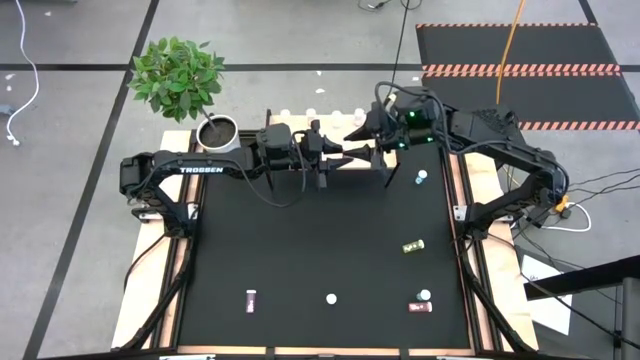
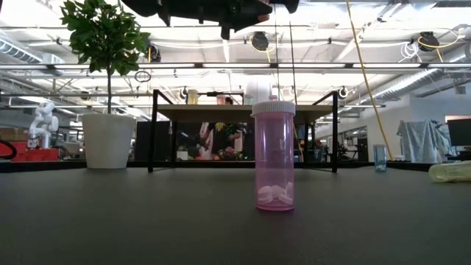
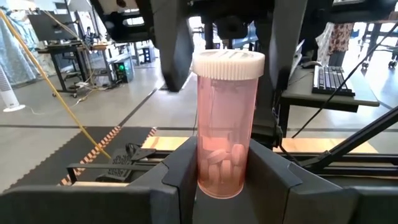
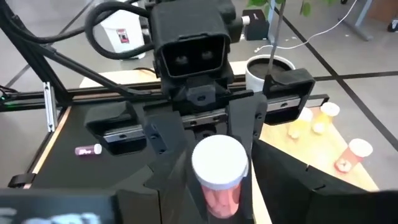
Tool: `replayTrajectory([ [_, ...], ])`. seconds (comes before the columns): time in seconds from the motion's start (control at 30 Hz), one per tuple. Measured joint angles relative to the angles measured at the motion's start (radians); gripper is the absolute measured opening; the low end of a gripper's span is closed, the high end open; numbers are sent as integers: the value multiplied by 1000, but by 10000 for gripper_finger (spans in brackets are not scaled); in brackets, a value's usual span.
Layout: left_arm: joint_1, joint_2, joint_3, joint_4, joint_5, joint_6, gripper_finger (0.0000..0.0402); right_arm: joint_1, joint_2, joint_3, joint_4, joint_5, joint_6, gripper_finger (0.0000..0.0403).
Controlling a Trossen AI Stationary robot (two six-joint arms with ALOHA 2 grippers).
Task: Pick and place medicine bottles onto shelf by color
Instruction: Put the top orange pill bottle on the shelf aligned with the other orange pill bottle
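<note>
The left gripper (image 3: 219, 180) clamps a pink translucent white-capped medicine bottle (image 3: 225, 124) upright above the light wooden shelf (image 1: 352, 158); the right gripper (image 4: 219, 186), jaws apart around it, should close squarely before any release.

- High view: overhead, straight down, whole surface (image 1: 320, 260) seen.
- Low view: surface level, facing the room, pink bottle (image 2: 274, 156) close up.
- Wrist views: face each other, very near, sharing one held bottle (image 3: 227, 124).

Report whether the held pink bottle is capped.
Capped: the translucent pink pill bottle wears its white ribbed cap, upright between the left end effector fingers.
</note>
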Motion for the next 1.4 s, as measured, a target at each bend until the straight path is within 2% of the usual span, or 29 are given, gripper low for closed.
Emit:
replayTrajectory([
  [0.4, 0, 0, 0, 1, -1, -7, 120, -1, -1, 0, -4, 5, -2, 106],
  [0.5, -1, 0, 0, 0, -31, -40, 120, -1, -1, 0, -3, 10, -3, 105],
  [0.63, 4, -17, 0, -49, -104, -103, 128, -2, 9, 0, 10, 80, -27, 116],
  [0.77, 19, -93, 0, -209, -200, -96, 165, -15, 21, -38, 145, 77, -23, 118],
  [0.93, 52, -215, -1, -504, -375, -90, 231, -50, 33, -117, 348, 76, -6, 115],
  [1.1, 94, -334, -1, -713, -398, -89, 284, -86, 133, -133, 533, 29, 27, 117],
  [1.27, 156, -409, 0, -759, -420, -106, 310, -111, 272, -81, 576, 7, 27, 118],
  [1.4, 204, -417, 0, -737, -505, -118, 312, -136, 367, -53, 573, 8, 12, 118],
])
